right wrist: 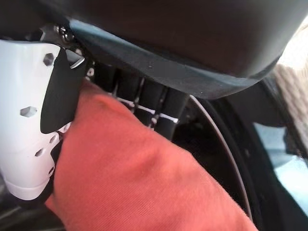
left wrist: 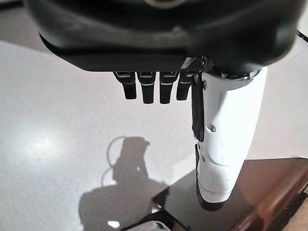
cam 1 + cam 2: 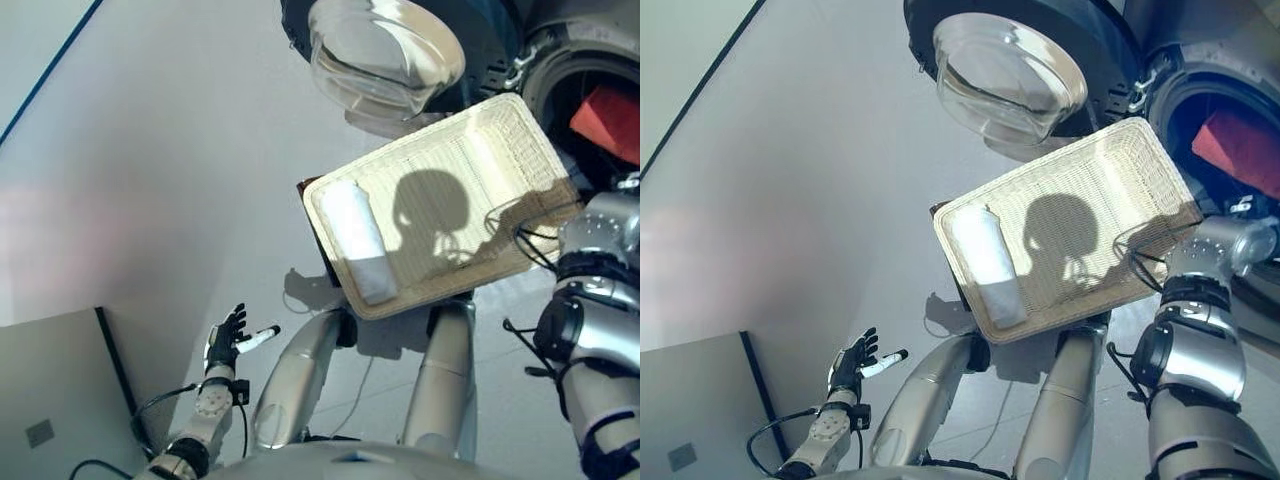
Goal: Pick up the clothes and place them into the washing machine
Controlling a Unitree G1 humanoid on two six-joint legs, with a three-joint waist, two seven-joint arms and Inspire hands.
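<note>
The left hand hung low over the floor, its fingers straight and holding nothing. Right of it, a rolled white cloth lay at the near end of the wicker basket, below the washing machine's open glass door. Farthest right, the right hand was inside the drum, fingers and thumb curled round the red garment.

A red cloth lies inside the washing machine drum; a rolled white cloth lies in the wicker basket.
</note>
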